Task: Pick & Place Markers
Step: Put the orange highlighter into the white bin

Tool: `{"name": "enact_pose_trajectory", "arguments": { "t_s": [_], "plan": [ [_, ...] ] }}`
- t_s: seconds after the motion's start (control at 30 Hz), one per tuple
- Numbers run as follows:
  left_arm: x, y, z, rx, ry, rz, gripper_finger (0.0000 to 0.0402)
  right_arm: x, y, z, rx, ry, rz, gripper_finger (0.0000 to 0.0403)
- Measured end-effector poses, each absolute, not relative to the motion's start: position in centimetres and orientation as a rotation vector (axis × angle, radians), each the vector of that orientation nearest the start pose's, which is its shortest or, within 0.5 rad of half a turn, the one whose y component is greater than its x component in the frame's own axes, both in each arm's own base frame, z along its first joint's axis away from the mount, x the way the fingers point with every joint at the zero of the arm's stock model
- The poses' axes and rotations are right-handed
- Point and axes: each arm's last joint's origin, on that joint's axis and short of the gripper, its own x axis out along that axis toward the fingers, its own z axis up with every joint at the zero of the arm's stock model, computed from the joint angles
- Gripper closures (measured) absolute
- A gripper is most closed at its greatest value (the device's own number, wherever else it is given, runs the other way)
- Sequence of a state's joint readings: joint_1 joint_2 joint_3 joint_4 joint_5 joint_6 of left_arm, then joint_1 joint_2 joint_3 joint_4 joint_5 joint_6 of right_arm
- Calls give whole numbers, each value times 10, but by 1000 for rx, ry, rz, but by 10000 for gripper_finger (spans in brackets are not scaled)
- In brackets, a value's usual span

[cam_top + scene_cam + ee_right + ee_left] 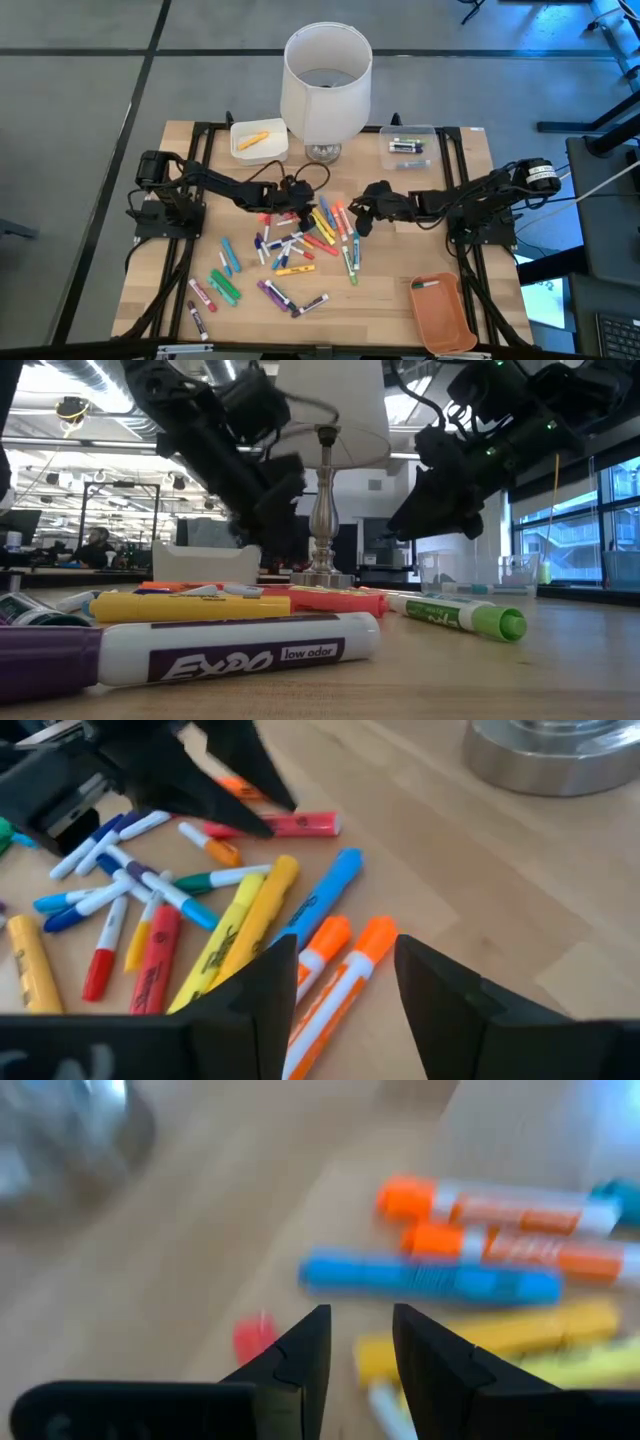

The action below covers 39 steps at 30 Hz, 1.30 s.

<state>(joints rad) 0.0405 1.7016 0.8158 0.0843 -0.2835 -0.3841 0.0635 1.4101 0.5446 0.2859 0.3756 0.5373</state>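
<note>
High view: both pincers hang over the heap of capped colour markers — left pincer and right pincer gape, grasping nothing.

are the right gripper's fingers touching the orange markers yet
Apart. The right wrist view shows the right gripper open and empty above the orange markers, which lie on the table between its fingers.

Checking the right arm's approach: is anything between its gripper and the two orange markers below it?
Nothing visible does. The right gripper stands open just above the two orange markers, with bare wooden table on one side only; the blue marker lies alongside them.
</note>
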Motion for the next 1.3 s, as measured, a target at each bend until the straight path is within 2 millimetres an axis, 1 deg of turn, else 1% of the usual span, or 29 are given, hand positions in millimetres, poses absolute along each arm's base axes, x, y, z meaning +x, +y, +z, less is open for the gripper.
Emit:
{"name": "enact_pose_trajectory", "arguments": {
  "t_s": [0.1, 0.23, 0.33, 0.57, 0.73, 0.83, 1.13, 1.2, 1.3],
  "plan": [
    [314, 32, 138, -341, 819, 475, 291, 261, 8, 164, 389, 481, -439, 235],
    [308, 41, 133, -323, 886, 526, 288, 260, 15, 163, 366, 499, -413, 235],
    [308, 43, 133, -299, 897, 495, 290, 260, 18, 163, 355, 502, -397, 235],
    [309, 44, 130, -288, 918, 447, 321, 259, 21, 163, 344, 510, -387, 235],
    [313, 51, 117, -302, 925, 473, 339, 259, 27, 162, 338, 516, -367, 235],
    [316, 54, 113, -310, 909, 471, 338, 259, 27, 162, 326, 518, -363, 235],
    [319, 54, 112, -304, 885, 460, 339, 259, 27, 162, 320, 519, -362, 235],
    [318, 54, 112, -301, 882, 474, 329, 259, 27, 162, 321, 520, -360, 235],
    [317, 54, 109, -301, 893, 474, 303, 259, 27, 162, 323, 522, -354, 235]
  ]
}}
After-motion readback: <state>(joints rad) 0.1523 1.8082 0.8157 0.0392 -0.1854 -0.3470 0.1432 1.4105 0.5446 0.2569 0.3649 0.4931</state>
